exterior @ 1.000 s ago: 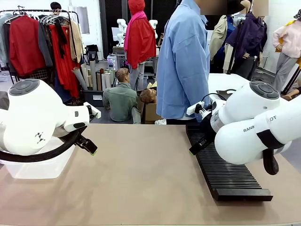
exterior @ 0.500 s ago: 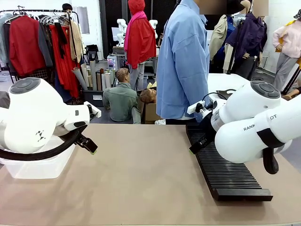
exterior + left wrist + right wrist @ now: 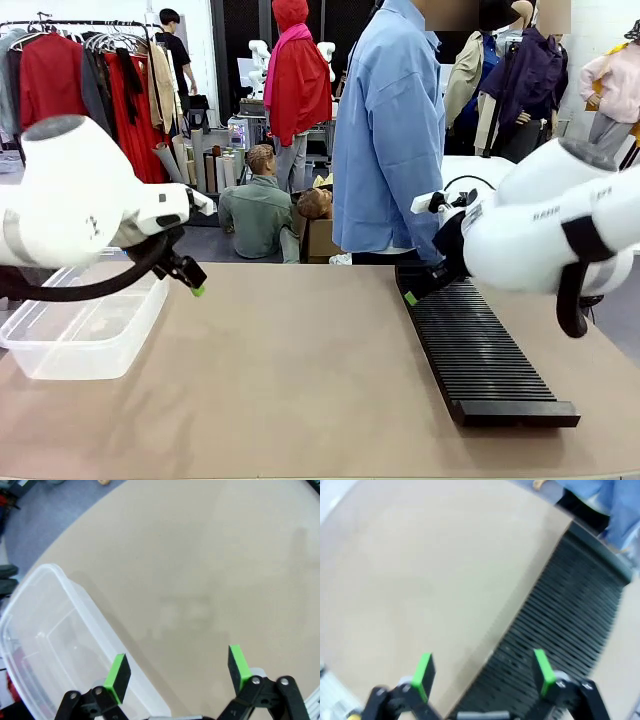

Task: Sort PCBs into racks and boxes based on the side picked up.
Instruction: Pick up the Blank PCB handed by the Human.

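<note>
Hovering above table (image 3: pixel 300 380), both empty; left jaws spread wide over rim of clear box (image 3: pixel 50 645) at table's left; right jaws spread wide over edge of black rack (image 3: pixel 570 615) at table's right.

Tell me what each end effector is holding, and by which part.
Nothing: the left end effector and the right end effector are both open, empty.
</note>
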{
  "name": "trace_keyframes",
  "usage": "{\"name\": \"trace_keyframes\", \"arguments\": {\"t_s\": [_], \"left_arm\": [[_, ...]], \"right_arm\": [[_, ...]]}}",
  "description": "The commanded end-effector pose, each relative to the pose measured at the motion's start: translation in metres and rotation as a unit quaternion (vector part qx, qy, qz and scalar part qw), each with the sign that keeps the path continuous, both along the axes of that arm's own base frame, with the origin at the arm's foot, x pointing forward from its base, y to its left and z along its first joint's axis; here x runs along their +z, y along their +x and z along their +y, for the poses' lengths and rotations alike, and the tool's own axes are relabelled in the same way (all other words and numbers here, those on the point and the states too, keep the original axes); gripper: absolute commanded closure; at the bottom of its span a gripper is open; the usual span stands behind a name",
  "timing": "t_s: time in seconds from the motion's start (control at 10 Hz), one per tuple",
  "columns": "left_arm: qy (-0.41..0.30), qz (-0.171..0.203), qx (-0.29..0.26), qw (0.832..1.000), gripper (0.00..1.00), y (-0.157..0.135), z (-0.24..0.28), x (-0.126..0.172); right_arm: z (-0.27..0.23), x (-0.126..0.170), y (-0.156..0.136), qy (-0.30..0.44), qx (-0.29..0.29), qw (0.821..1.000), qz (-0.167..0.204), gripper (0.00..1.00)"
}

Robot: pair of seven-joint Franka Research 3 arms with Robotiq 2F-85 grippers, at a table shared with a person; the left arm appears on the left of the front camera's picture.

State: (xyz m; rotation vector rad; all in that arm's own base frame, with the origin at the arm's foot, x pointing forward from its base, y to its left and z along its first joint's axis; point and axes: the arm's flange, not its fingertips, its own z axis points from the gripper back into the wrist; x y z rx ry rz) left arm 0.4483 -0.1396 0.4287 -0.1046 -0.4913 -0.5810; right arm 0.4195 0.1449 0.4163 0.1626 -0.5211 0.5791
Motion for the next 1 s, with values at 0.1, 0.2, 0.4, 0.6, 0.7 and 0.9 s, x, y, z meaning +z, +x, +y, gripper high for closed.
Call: {"name": "trace_keyframes", "arguments": {"t_s": [0.1,0.2,0.4,0.6,0.7,0.9], "left_arm": [[-0.124,0.075,-0.027,0.989,0.00,0.042,0.061,0.031],[-0.151,0.078,-0.017,0.985,0.00,0.045,0.082,0.037],[-0.235,0.099,-0.043,0.966,0.00,0.044,0.122,0.051],[-0.281,0.115,-0.058,0.951,0.00,0.037,0.158,0.063],[-0.294,0.119,-0.053,0.947,0.00,0.032,0.173,0.068],[-0.334,0.107,-0.041,0.936,0.00,0.022,0.208,0.072]], "right_arm": [[-0.038,0.032,0.039,0.037,0.026,0.995,0.092,0.00],[-0.051,0.039,0.043,0.061,0.017,0.992,0.112,0.00],[-0.087,0.049,0.048,0.149,0.022,0.981,0.122,0.00],[-0.132,0.058,0.040,0.261,0.021,0.957,0.123,0.00],[-0.148,0.061,0.031,0.283,0.002,0.953,0.108,0.00],[-0.178,0.066,0.011,0.337,0.007,0.937,0.087,0.00]]}}
